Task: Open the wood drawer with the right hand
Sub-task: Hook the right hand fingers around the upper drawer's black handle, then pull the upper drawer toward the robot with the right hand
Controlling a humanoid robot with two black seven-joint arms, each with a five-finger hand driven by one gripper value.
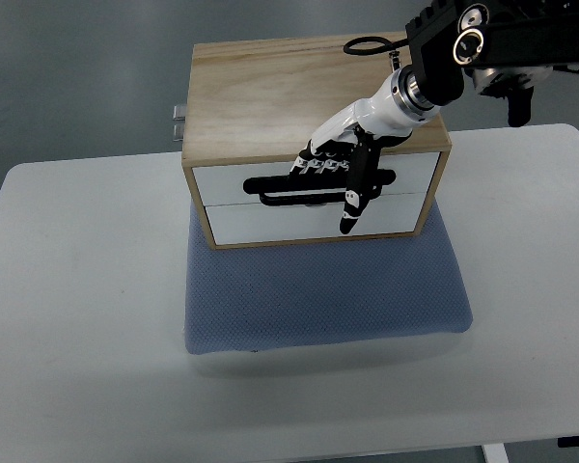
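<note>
A wooden drawer box (270, 92) stands on a blue pad (318, 289), its two white drawer fronts facing me. The upper drawer (227, 180) carries a black bar handle (270, 188); the lower drawer (270, 222) sits beneath it. Both drawers look closed, flush with the frame. My right hand (333, 174) reaches in from the upper right, its white-and-black fingers (320, 166) curled over the handle and its thumb (351, 214) pointing down across the lower front. The hand hides the handle's middle.
The blue pad lies on a white table (77, 289). A small metal fitting (178, 121) sticks out from the box's back left. The right arm's black forearm (492, 39) hangs above the box's far right corner.
</note>
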